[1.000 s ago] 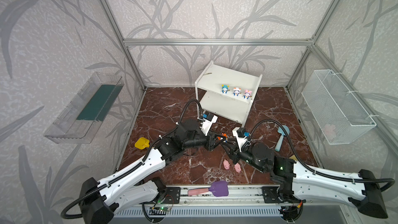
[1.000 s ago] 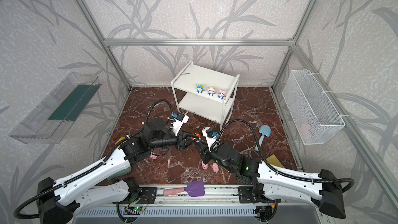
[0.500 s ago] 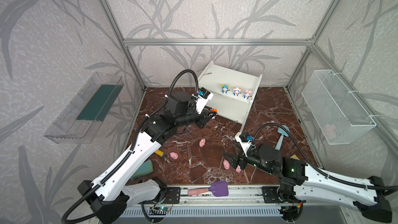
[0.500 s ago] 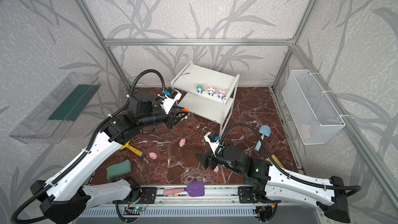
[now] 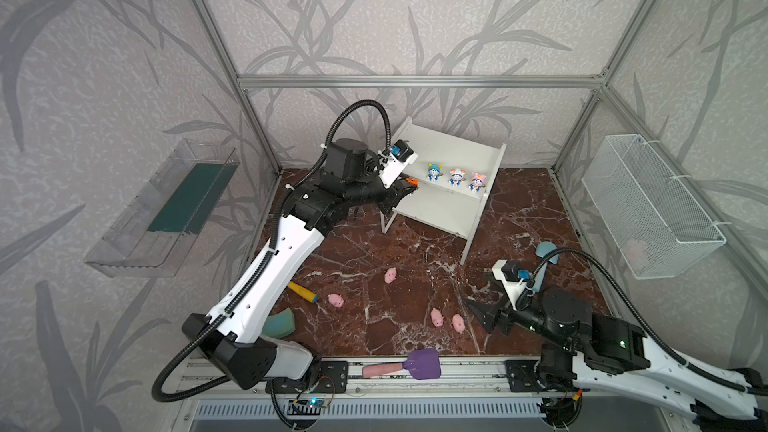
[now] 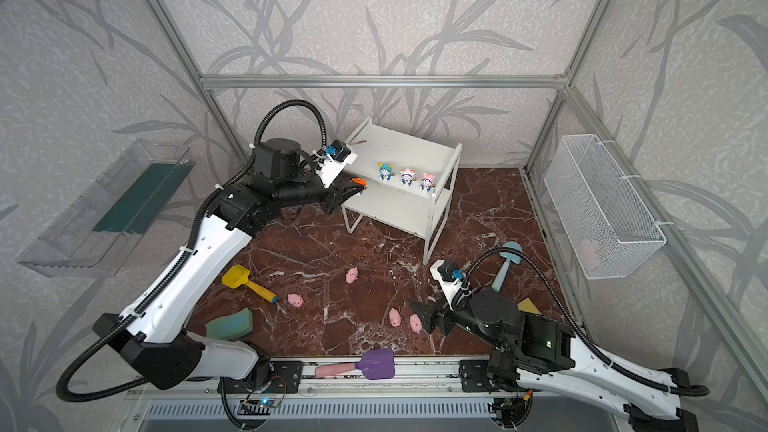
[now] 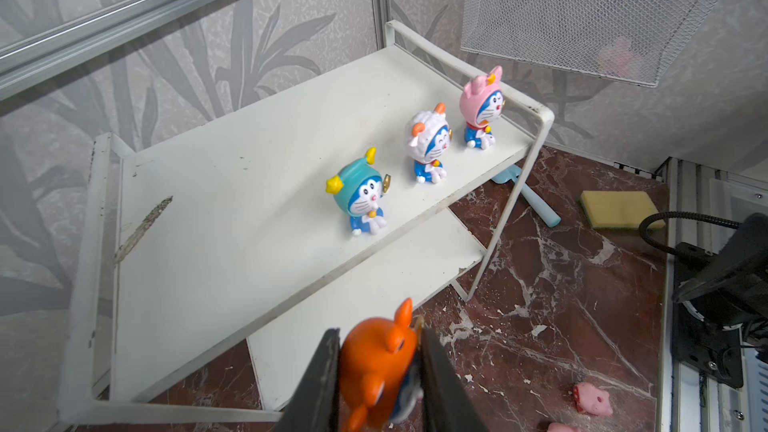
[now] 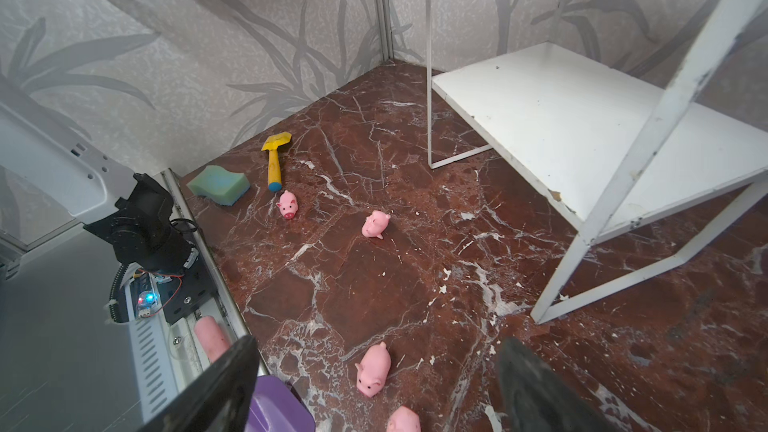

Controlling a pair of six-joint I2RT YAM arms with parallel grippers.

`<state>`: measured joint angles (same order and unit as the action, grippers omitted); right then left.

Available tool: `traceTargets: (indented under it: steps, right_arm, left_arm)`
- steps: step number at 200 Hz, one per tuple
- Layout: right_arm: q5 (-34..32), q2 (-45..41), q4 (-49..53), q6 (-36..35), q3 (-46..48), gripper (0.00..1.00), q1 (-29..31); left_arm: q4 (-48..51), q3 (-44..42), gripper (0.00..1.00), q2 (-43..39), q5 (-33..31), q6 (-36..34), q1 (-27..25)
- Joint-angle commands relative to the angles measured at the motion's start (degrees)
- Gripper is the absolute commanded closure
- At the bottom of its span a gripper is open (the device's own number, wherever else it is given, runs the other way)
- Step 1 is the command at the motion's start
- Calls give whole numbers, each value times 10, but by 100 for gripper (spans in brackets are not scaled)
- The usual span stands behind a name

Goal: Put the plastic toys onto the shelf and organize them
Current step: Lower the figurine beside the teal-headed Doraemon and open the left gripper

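The left fingers (image 7: 320, 380) are clamped on the orange-hatted figurine (image 7: 378, 371). Only its hat shows clearly, and its body is mostly hidden between them. It hangs near the front-left corner of the shelf (image 7: 249, 184), at 9 o'clock from three figurines in a row on the top board: the teal-hatted figurine (image 5: 434, 171), the white-hatted figurine (image 5: 456, 176) and the pink-hatted figurine (image 5: 477, 182). The left arm rises from 7 o'clock toward the shelf at 12.

The right fingers (image 8: 224, 384) are spread wide and hold nothing. They sit low over the counter (image 5: 374, 243), with the arm lying in from 4 o'clock.

Four pigs lie on the counter:
- the nearest pig (image 5: 458, 322), cut off in the right wrist view
- the second pig (image 5: 436, 317), beside it
- the middle pig (image 5: 390, 275)
- the left pig (image 5: 336, 300)

A pink shape (image 5: 636, 249) in the mesh basket (image 5: 648, 201) is too blurred to name.
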<state>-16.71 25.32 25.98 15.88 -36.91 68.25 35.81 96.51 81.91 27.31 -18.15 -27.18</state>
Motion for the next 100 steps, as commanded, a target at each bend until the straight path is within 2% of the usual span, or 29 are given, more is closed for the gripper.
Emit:
traceTargets:
  steps: [1,54,100]
  right_arm:
    - [-25,-11,40,-13,-21,10,2]
    - [-36,-15,44,-32,-35,9,2]
    - [-38,6,39,-46,-50,8,2]
  left_arm:
    - [-8,31,86,24,35,-34,24]
    - [-41,36,86,63,77,-24,56]
    - [-57,48,87,83,101,-18,62]
